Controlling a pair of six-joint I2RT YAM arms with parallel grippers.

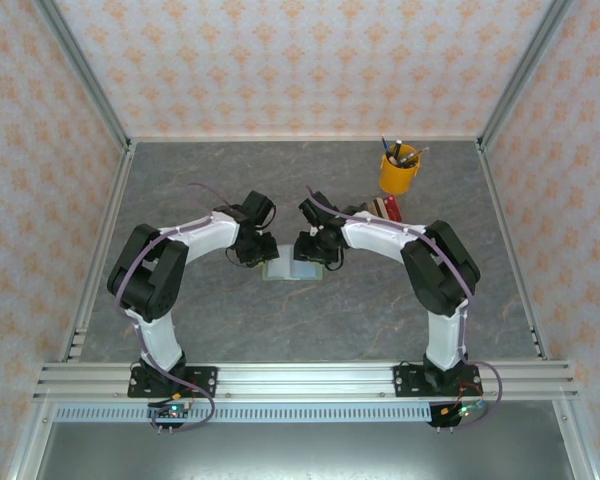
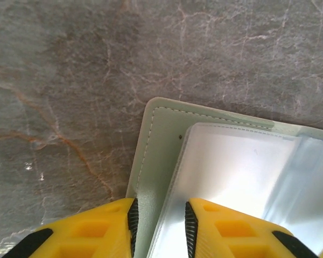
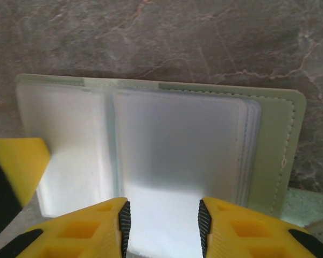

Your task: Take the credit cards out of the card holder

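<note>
Grey marbled stone-look tabletop (image 1: 180, 190) fills a booth walled with pale orange-patterned panels. A yellow pen cup (image 1: 399, 172) stands toward the far right corner.

The small, flat, mint-green bifold card holder (image 1: 292, 268) lies opened out about the middle of the tabletop, well apart from every edge, with one arm at each side. Its cover is soft-looking with white stitching and rounded corners. Inside it carries a stack of frosted clear plastic sleeves (image 3: 177, 145), paler than the cover and glossy under the light. No credit card can be made out through them, so whether any sit inside I cannot tell.

The left gripper (image 2: 160, 228) stands over the holder's left margin, jaws parted narrowly, with the stitched cover edge and the sleeve edge showing between them. The right gripper (image 3: 164, 226) stands over the right-hand sleeve stack, jaws somewhat wider. Nothing is visibly clamped in either.

I judge the holder to be light and floppy, likely to slide or fold on the smooth surface unless one side is pinned. The sleeves look slick and thin, and any card inside would be stiff but hard to pinch. The best hold is probably a card's exposed edge at a sleeve mouth, with the cover held down beside it.
</note>
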